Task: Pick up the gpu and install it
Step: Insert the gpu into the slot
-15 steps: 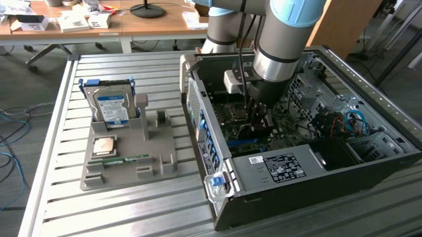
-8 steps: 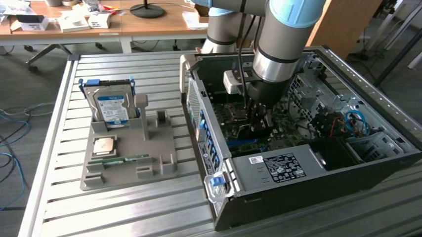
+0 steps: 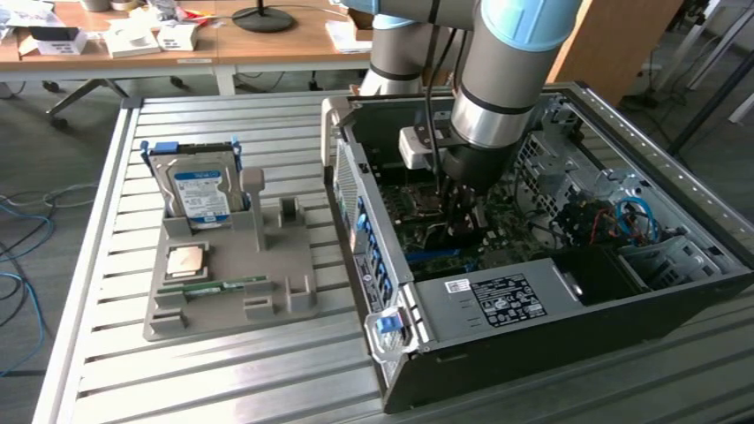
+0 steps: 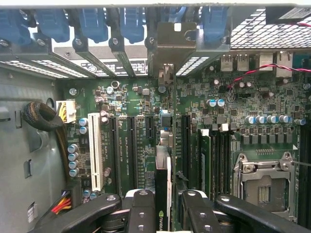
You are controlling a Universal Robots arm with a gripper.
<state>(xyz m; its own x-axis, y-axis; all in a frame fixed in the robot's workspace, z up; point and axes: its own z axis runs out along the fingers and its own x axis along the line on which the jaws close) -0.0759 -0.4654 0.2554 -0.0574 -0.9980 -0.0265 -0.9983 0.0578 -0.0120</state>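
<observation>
Your jaws sit part-closed, pinching the gpu [image 4: 163, 179] edge-on just above the motherboard [image 4: 136, 111] slots inside the PC case [image 3: 495, 371]. My read: it's light and stiff, but a fragile PCB w/ slick faces. Grip along the bare top edge, not on components, and keep it square.

Robotics lab or workshop — robot arm [image 3: 501, 79] over slotted aluminium table [image 3: 118, 353], open computer case [image 3: 659, 291], grey parts fixture [image 3: 236, 256] — cluttered wooden desks [image 3: 295, 44] behind.
</observation>
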